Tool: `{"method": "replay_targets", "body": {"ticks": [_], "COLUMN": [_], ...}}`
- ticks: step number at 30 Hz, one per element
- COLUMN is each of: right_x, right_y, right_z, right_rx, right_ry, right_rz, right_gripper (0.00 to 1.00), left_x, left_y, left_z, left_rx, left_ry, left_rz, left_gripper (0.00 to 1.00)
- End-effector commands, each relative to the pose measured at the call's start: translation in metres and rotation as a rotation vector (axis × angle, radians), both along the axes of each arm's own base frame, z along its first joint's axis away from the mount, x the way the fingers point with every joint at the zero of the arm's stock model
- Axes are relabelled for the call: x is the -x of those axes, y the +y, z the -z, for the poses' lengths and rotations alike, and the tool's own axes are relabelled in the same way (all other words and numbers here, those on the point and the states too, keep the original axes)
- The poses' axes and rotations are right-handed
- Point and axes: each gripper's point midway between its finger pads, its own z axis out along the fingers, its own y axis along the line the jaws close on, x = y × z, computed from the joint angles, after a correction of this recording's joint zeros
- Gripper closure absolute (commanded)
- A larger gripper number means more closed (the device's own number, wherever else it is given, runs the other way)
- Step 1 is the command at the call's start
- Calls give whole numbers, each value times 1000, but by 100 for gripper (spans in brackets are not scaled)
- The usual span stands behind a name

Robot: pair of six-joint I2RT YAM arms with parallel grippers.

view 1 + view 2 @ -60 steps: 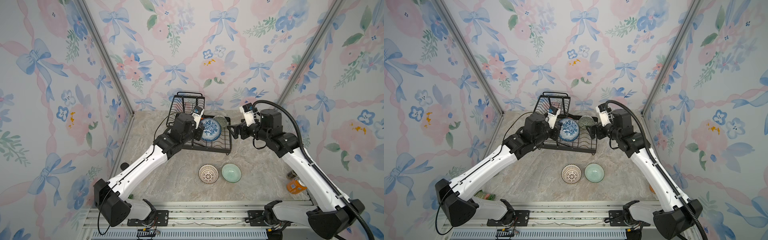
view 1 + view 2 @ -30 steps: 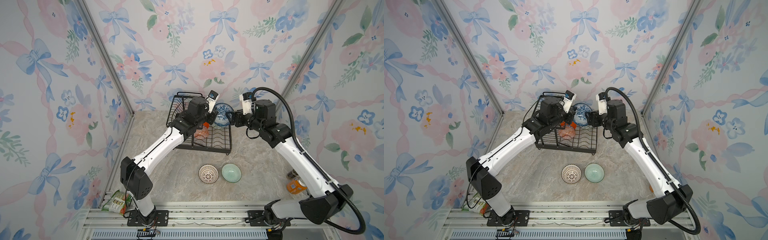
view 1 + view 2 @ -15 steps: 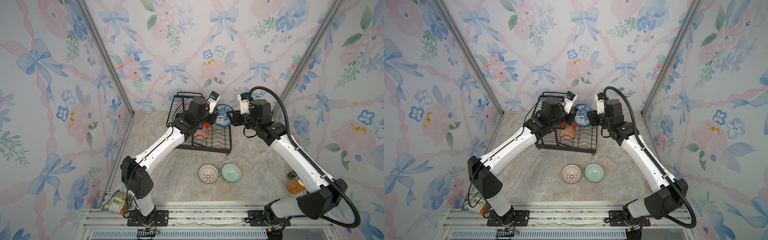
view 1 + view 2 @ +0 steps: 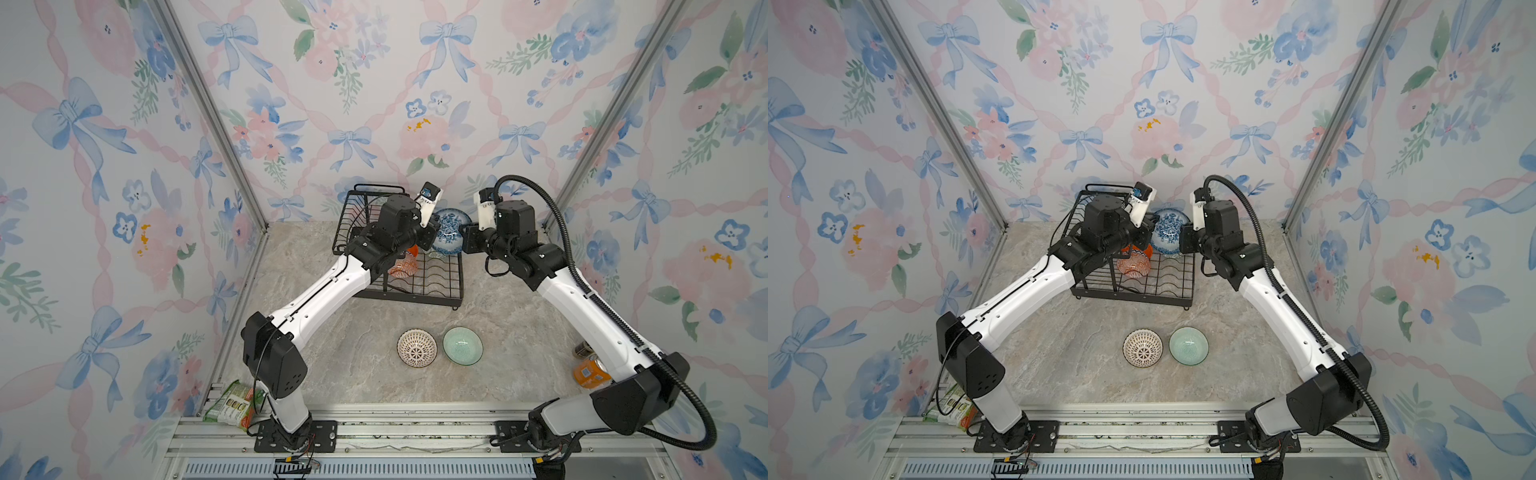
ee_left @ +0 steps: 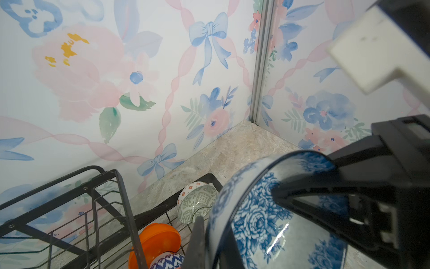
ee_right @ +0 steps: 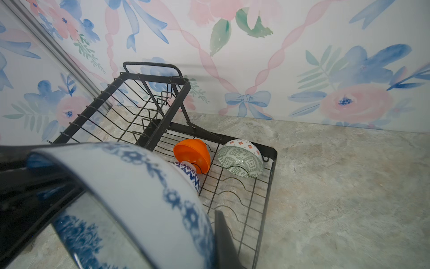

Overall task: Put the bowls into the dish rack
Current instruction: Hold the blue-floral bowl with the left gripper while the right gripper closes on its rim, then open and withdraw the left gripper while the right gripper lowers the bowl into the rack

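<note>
Clamping the blue bowl point(image 4: 451, 230) above the rack point(image 4: 415, 296), left hand point(image 4: 435, 237) and right hand point(image 4: 466, 243) both pinch its rim; three bowls point(image 6: 240, 160) racked, two bowls point(image 4: 417, 348) outside.

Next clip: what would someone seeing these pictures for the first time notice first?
The blue floral bowl stands out, held in the air near the far right corner of the dish rack, with the left end effector and the right end effector both shut on its rim. Next come two bowls on the table in front of the rack: a white lattice bowl beside a mint green bowl.
</note>
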Motion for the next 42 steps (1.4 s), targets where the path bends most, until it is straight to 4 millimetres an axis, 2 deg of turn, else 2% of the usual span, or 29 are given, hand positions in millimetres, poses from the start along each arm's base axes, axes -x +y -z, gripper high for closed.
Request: {"method": "replay_targets", "body": {"ticks": [1, 2, 4, 8, 12, 13, 17, 23, 30, 33, 34, 37, 42], "right_x": [17, 17, 17, 14, 9, 8, -2, -27, -71, -86, -92, -105, -119], "right_y": [2, 1, -1, -4, -9, -10, -15, -19, -35, -36, -34, -32, -25], "right_z": [-39, -38, -37, -31, -23, -21, -9, 19, 73, 83, 95, 107, 126], "right_rx": [-49, -43, -28, 22, 91, 117, 188, 326, 487, 525, 553, 625, 710], "right_ry": [-97, -101, -105, -121, -144, -160, -210, -323, -308, -327, -322, -370, -425], "right_rz": [-48, -49, -47, -46, -31, -28, -5, 19, 75, 82, 74, 72, 57], "right_gripper": [100, 100, 100, 100, 100, 100, 100, 100, 100, 100, 100, 100, 100], "left_x": [20, 22, 26, 34, 43, 46, 56, 69, 78, 77, 77, 74, 73], "left_y": [9, 13, 20, 33, 44, 48, 62, 100, 139, 148, 150, 156, 163], "left_z": [-17, -18, -14, -10, 4, 12, 38, 70, 90, 98, 102, 117, 132], "left_rx": [51, 52, 43, 30, 1, -10, -30, -78, -55, -47, -47, -64, -98], "left_ry": [-9, -6, 8, 27, 74, 89, 150, 213, 277, 301, 312, 354, 385], "left_rz": [51, 43, 31, 5, -14, -19, -50, -166, -227, -234, -233, -241, -264], "left_gripper": [88, 82, 62, 29, 11, 3, 2, 2, 2, 2, 2, 2, 2]}}
